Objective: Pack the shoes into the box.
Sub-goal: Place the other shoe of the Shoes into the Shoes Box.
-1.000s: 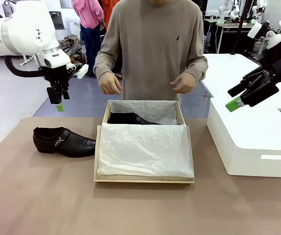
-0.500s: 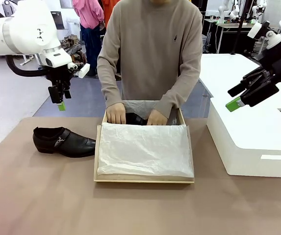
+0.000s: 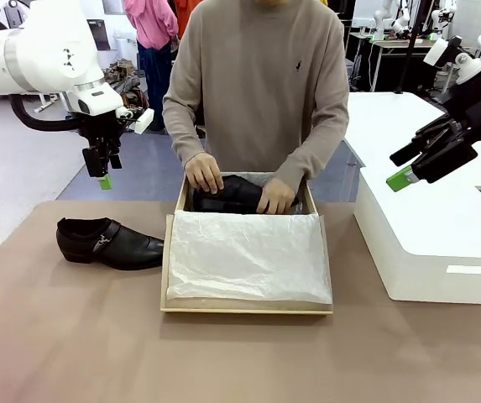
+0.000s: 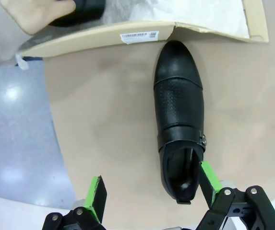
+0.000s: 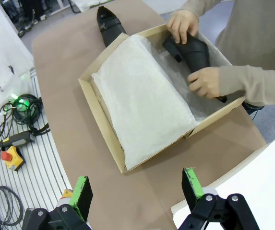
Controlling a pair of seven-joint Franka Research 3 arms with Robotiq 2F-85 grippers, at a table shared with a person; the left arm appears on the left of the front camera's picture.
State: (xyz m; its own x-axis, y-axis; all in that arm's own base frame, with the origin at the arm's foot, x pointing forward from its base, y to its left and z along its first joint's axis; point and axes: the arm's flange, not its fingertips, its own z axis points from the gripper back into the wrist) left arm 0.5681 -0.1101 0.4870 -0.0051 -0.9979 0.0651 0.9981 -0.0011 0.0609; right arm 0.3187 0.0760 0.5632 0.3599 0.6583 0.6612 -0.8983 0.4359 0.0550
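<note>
One glossy black shoe (image 3: 110,243) lies on its sole on the brown table, left of the box, toe pointing at it. In the left wrist view this shoe (image 4: 179,120) is right below my open left gripper (image 4: 152,187), which hangs well above the table (image 3: 101,172). The other shoe (image 3: 233,194) is in the back part of the tan box (image 3: 247,309), and both of the person's hands hold it (image 5: 195,50). White tissue paper (image 3: 244,256) covers the box's front part. My right gripper (image 3: 402,166) hovers open, high at the right, with the box (image 5: 101,112) ahead of it in its wrist view (image 5: 137,186).
A large white rectangular box (image 3: 429,227) stands on the table's right side, under my right arm. The person stands at the far edge, leaning over the tan box. Bare table lies in front of the box and around the loose shoe.
The person's hands came down into the box and took hold of the shoe there, raising it a little. Both my grippers stayed still.
</note>
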